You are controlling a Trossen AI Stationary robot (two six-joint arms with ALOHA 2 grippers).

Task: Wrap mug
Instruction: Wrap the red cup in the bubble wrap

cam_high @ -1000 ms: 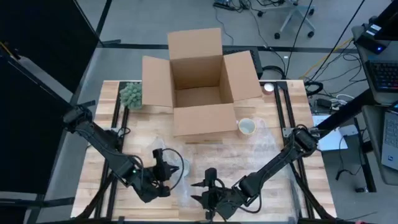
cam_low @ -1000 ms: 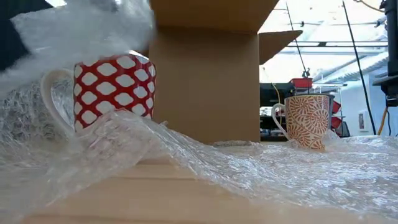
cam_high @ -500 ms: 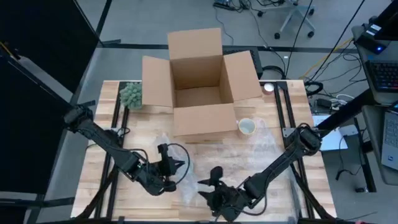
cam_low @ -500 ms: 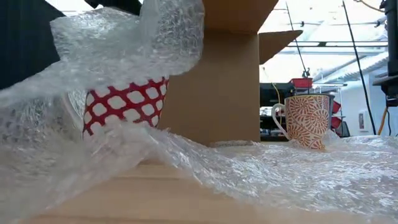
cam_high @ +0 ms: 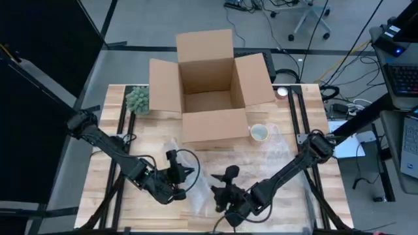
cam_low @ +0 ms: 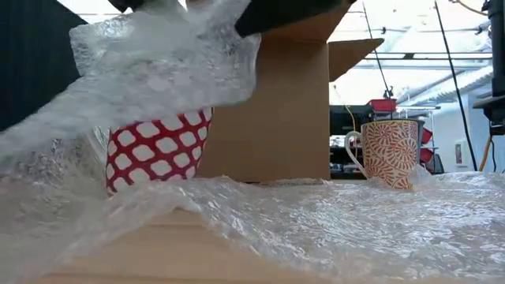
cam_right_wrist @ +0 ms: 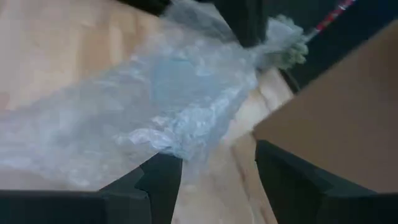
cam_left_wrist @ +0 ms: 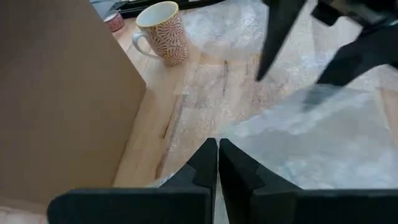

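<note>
A red mug with white lozenges (cam_low: 156,146) stands on the table, its upper half and handle under a raised flap of bubble wrap (cam_low: 158,71). The rest of the sheet (cam_high: 261,156) lies crumpled over the near table. My left gripper (cam_high: 183,173) is shut on the flap just above the mug. My right gripper (cam_high: 225,177) stands open beside it, on the flap's right. The mug does not show in the high view. My left gripper pinches an edge of the bubble wrap (cam_left_wrist: 231,132) between its two shut fingers, at their free ends. The flap runs from there over the mug's top, lifted off the table. One layer or several, I cannot tell. My right gripper: I cannot tell whether its open fingers (cam_right_wrist: 163,177) touch the wrap (cam_right_wrist: 168,99) in front of them.
An open cardboard box (cam_high: 209,91) stands at the far middle, close behind the red mug. A mug with an orange leaf pattern (cam_high: 259,132) stands upright by the box's right corner, on the wrap's far edge. A small green plant (cam_high: 137,99) is at the far left.
My left gripper has carried the flap of wrap toward the table's right, over the red mug, which has shifted slightly right and tilted. The flap now covers its top and handle. My right gripper has gone toward the far edge, up beside the flap.
</note>
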